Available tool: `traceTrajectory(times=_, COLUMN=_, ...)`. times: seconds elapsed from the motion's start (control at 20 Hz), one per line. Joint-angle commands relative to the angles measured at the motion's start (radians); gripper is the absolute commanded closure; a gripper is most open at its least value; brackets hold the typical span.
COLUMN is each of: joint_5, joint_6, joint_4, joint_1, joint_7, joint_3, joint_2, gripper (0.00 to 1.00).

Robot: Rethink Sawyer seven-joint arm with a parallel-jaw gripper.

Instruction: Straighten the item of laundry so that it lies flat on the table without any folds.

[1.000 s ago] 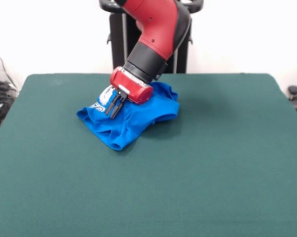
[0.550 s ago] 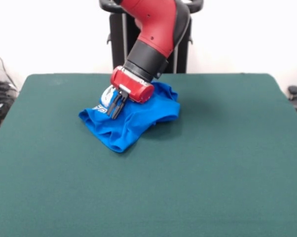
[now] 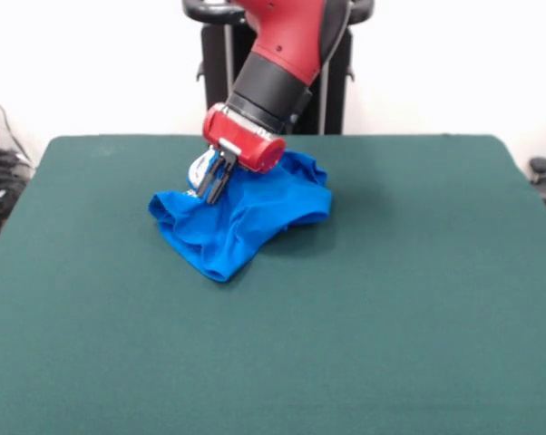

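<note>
Shirt point(image 3: 241, 222) lies bunched in folds on the table point(image 3: 391, 317), at about 11 o'clock from the table's middle, well clear of every edge. Bare green cloth spreads widest toward 3 through 7 o'clock; the narrowest margin is at 12, toward the far edge. A rounded fold points to 6 o'clock. The arm's point(image 3: 277, 68) gripper point(image 3: 212, 188), at the shirt's 10 o'clock side, has its jaws pinched together on a raised bit of shirt.

Red, rounded arm point(image 3: 287, 32) shell with a black cylindrical wrist section. Red drum-shaped end housing with a pale edge band. Dark, slim gripper point(image 3: 211, 192) fingers point(image 3: 217, 179) mounted beneath; black pedestal point(image 3: 220, 68) column behind.
</note>
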State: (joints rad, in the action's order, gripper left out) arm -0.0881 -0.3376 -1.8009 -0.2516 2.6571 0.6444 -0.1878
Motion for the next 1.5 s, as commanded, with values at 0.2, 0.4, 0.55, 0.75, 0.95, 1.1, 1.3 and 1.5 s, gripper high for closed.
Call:
traceTrajectory(times=0.2, joint_5=-0.117, joint_6=0.204, joint_4=0.058, joint_1=0.055, joint_7=-0.019, joint_3=-0.246, joint_2=-0.151, gripper=1.00)
traceTrajectory(times=0.4, joint_5=-0.136, joint_6=0.253, joint_4=0.049, joint_1=0.070, joint_7=-0.013, joint_3=-0.287, joint_2=-0.211, gripper=1.00)
traceTrajectory(times=0.55, joint_5=-0.136, joint_6=0.288, joint_4=0.047, joint_1=0.073, joint_7=-0.007, joint_3=-0.310, joint_2=-0.252, gripper=1.00)
traceTrajectory(times=0.75, joint_5=-0.136, joint_6=0.339, joint_4=0.047, joint_1=0.095, joint_7=-0.008, joint_3=-0.367, joint_2=-0.303, gripper=1.00)
traceTrajectory(times=0.95, joint_5=-0.113, joint_6=0.426, joint_4=0.047, joint_1=0.091, joint_7=-0.017, joint_3=-0.398, joint_2=-0.364, gripper=1.00)
traceTrajectory(times=1.1, joint_5=-0.108, joint_6=0.496, joint_4=0.042, joint_1=0.095, joint_7=-0.032, joint_3=-0.413, joint_2=-0.414, gripper=1.00)
traceTrajectory(times=1.3, joint_5=-0.153, joint_6=0.571, joint_4=-0.003, joint_1=0.166, joint_7=-0.101, joint_3=-0.456, joint_2=-0.515, gripper=1.00)
traceTrajectory(times=1.5, joint_5=-0.200, joint_6=0.618, joint_4=-0.073, joint_1=0.279, joint_7=-0.182, joint_3=-0.519, joint_2=-0.630, gripper=1.00)
